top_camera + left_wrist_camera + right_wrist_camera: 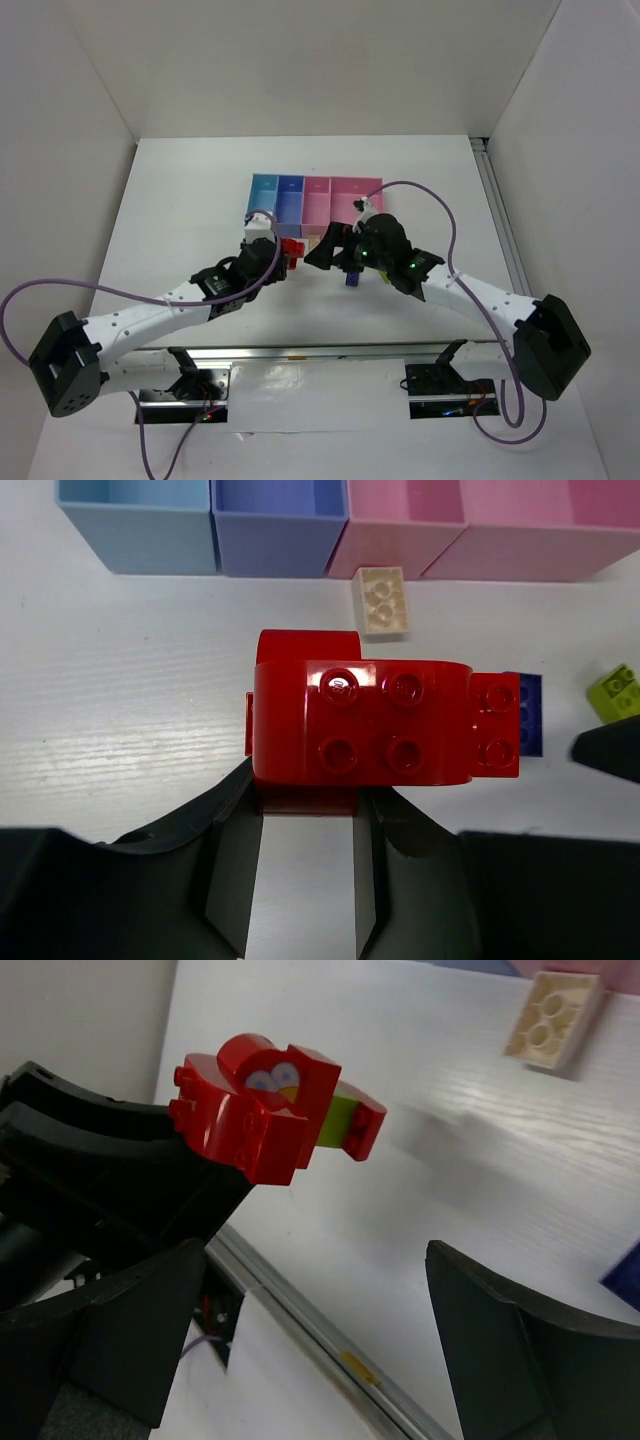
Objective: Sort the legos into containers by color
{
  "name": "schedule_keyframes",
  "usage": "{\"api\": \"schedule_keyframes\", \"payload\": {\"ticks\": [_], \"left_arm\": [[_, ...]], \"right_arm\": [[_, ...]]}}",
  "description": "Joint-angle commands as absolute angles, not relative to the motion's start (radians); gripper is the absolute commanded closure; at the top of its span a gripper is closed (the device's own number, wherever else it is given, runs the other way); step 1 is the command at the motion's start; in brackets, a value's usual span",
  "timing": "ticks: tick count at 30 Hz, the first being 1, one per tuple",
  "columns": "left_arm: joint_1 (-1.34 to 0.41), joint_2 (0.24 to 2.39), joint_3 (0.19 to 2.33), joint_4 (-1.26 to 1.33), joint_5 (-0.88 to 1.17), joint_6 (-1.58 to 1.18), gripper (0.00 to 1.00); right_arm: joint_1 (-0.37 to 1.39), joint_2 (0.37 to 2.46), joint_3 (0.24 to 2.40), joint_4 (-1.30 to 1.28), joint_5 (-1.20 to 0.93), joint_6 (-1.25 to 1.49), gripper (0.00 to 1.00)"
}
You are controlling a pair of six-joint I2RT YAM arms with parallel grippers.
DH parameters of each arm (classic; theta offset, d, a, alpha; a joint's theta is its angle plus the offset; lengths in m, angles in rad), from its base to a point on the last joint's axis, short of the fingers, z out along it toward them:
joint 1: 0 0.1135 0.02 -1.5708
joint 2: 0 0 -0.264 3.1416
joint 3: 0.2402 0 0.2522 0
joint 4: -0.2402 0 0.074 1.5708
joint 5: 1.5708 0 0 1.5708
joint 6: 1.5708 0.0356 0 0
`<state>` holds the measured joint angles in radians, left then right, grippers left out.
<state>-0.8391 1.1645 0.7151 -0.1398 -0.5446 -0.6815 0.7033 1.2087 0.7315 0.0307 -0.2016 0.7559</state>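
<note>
Bright, even, from overhead; only faint, soft shadows on the white table (180,200). Tiny glare spots on the red lego (360,725) studs, centre of the left wrist frame. Blurred dark foreground along the bottom edges of both wrist frames.

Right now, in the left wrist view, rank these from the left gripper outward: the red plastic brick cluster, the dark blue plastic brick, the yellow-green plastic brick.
1. Red plastic brick cluster: clamped in the left gripper.
2. Dark blue plastic brick: just right of the cluster, partly hidden behind it.
3. Yellow-green plastic brick: farthest right, at the frame edge.
</note>
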Motion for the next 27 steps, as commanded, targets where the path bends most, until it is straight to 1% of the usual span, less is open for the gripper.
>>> {"api": "schedule_keyframes", "payload": {"ticks": [1, 2, 8, 11, 13, 15, 19, 20, 24, 26, 27], "left_arm": [[-0.836, 1.115, 0.764, -0.135, -0.54, -0.664, 1.0], [-0.836, 1.115, 0.764, -0.135, -0.54, -0.655, 1.0], [-0.836, 1.106, 0.764, -0.144, -0.531, -0.655, 1.0], [-0.836, 1.106, 0.764, -0.144, -0.531, -0.655, 1.0], [-0.836, 1.097, 0.764, -0.144, -0.531, -0.646, 1.0], [-0.836, 1.097, 0.764, -0.144, -0.531, -0.646, 1.0], [-0.836, 1.078, 0.755, -0.135, -0.52, -0.646, 1.0], [-0.836, 1.078, 0.755, -0.135, -0.52, -0.646, 1.0], [-0.836, 1.069, 0.746, -0.135, -0.52, -0.657, 1.0], [-0.836, 1.069, 0.746, -0.135, -0.52, -0.657, 1.0], [-0.836, 1.069, 0.746, -0.135, -0.52, -0.657, 1.0]], "right_arm": [[0.699, 1.25, 0.726, 0.227, -0.344, 0.808, 0.03], [0.699, 1.259, 0.715, 0.276, -0.356, 0.818, 0.05], [0.699, 1.293, 0.696, 0.376, -0.379, 0.856, 0.15], [0.699, 1.307, 0.687, 0.443, -0.408, 0.888, 0.16], [0.699, 1.334, 0.687, 0.482, -0.417, 0.911, 0.21], [0.699, 1.368, 0.687, 0.508, -0.439, 0.922, 0.22], [0.699, 1.391, 0.664, 0.612, -0.439, 0.959, 0.31], [0.699, 1.402, 0.664, 0.624, -0.439, 0.972, 0.38], [0.699, 1.411, 0.623, 0.714, -0.43, 1.014, 0.38], [0.699, 1.411, 0.603, 0.739, -0.42, 1.048, 0.41], [0.69, 1.422, 0.603, 0.752, -0.42, 1.057, 0.45]]}}
